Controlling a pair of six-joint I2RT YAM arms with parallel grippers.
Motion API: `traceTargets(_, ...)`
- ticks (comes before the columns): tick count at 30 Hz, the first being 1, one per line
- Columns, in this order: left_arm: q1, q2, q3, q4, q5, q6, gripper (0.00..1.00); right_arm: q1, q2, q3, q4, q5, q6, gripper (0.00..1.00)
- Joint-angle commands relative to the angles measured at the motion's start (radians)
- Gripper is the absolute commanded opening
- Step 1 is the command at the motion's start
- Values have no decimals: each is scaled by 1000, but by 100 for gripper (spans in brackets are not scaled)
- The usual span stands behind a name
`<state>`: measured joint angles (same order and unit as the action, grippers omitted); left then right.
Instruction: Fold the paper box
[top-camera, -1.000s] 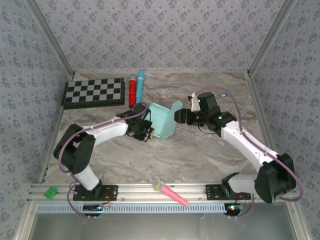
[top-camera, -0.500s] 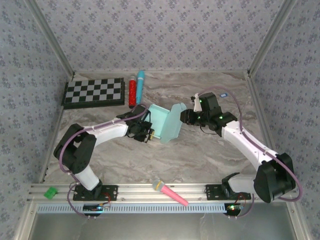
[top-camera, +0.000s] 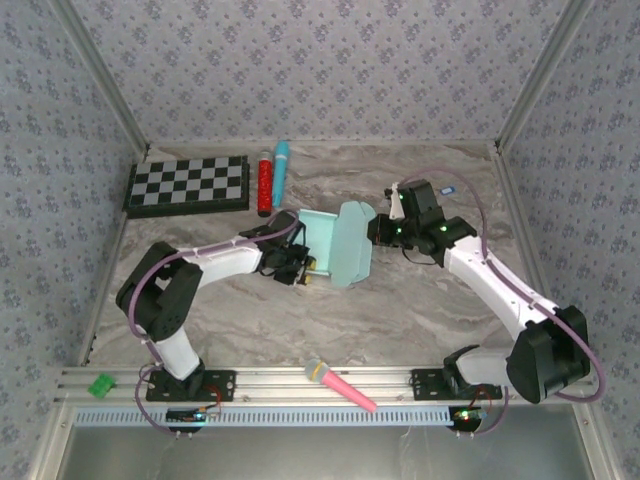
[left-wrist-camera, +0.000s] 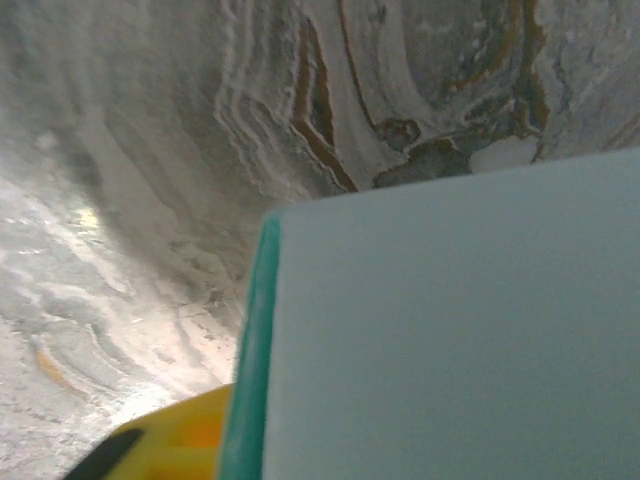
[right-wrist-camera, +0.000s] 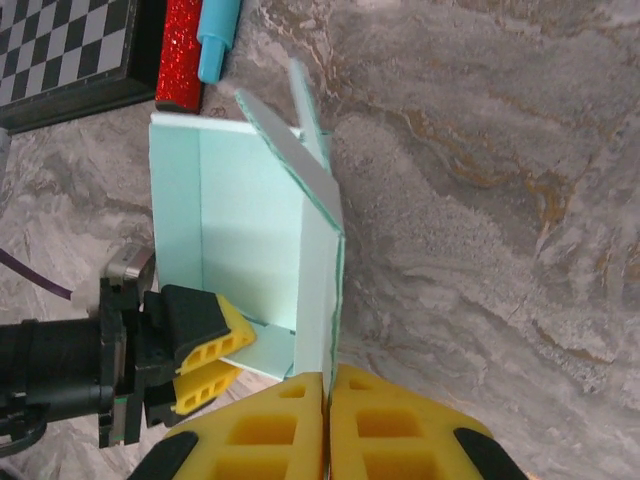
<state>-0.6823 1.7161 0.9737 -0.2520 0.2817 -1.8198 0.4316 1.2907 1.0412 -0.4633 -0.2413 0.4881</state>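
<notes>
Mid-fold, with the paper box half-formed at the middle of the table, our right gripper pinches its raised side panel, our left gripper straddles a flap, grip unclear, and next we likely need to swing that panel squarely over.

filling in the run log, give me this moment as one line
right gripper: shut on paper box raised panel | left gripper: at its other flap, grip unclear | box: partly folded
</notes>
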Motion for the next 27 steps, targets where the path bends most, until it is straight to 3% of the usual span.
traceTargets(1, -5, 13, 38, -17, 24, -31, 39, 3, 21, 66, -82, 58, -30, 9)
traceTargets(9, -6, 19, 71, -35, 24, 18, 64, 5, 80, 142, -198, 146, -21, 8)
traceTargets(14, -7, 20, 138, -95, 19, 106, 85, 8, 141, 260, -314, 216, -43, 6)
traceTargets(17, -7, 10, 170, -128, 1, 159, 92, 13, 169, 303, -355, 244, -60, 6)
traceTargets(22, -12, -34, 177, -117, -33, 239, 99, 18, 207, 369, -413, 280, -90, 5)
traceTargets(27, -13, -136, 181, -163, -165, 385, 100, 19, 258, 457, -490, 301, -158, 5)
